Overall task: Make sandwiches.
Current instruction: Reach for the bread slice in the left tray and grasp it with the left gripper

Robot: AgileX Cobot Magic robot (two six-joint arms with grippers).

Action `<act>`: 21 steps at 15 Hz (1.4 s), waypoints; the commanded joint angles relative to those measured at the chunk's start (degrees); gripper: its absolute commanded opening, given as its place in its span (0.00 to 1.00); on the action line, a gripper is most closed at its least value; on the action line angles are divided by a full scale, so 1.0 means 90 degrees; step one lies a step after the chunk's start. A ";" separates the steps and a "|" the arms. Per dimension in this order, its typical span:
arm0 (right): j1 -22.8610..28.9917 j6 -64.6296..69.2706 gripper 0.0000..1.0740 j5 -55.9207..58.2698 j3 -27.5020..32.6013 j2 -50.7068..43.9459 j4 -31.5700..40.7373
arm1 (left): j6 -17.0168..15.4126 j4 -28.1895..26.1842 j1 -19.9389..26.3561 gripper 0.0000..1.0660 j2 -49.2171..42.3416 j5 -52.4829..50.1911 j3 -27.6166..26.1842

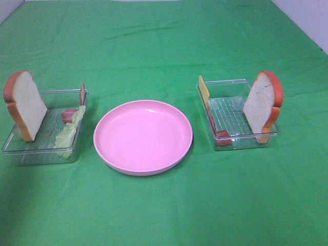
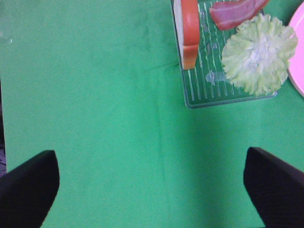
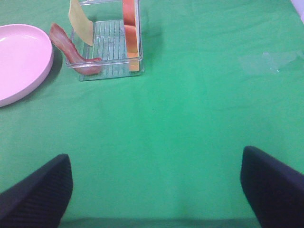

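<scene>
The sandwich parts stand in two clear trays. In the left tray (image 1: 31, 148) a bread slice (image 1: 24, 105) stands upright, with a lettuce leaf (image 1: 69, 130) and meat strips (image 1: 68, 114) beside it. The right tray (image 1: 241, 141) holds another upright bread slice (image 1: 263, 105), a yellow cheese slice (image 1: 204, 91) and a meat strip (image 1: 222, 137). Neither arm shows in the high view. My left gripper (image 2: 152, 190) hangs open over bare cloth, short of the bread (image 2: 186, 28) and lettuce (image 2: 259, 52). My right gripper (image 3: 154, 192) is open too, well back from the cheese (image 3: 80, 23) and meat (image 3: 71, 47).
A round pink plate (image 1: 143, 136) sits between the two trays with nothing on it. Green cloth covers the whole table. The plate's rim (image 2: 299, 52) shows beside the left tray, and the plate (image 3: 19, 61) lies next to the right tray.
</scene>
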 commanded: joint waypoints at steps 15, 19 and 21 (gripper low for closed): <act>-0.0013 -0.0019 0.86 0.0000 0.0019 -0.0159 0.0013 | -0.1114 -0.0369 -0.0637 0.96 0.4877 -0.0204 -0.2604; -0.0013 -0.0019 0.86 0.0000 0.0019 -0.0159 0.0013 | -0.0879 -0.0236 -0.0675 0.96 0.5723 0.0395 -0.3514; -0.0013 -0.0019 0.86 0.0000 0.0019 -0.0159 0.0013 | -0.0853 -0.0236 -0.0675 0.96 0.5908 0.0490 -0.3680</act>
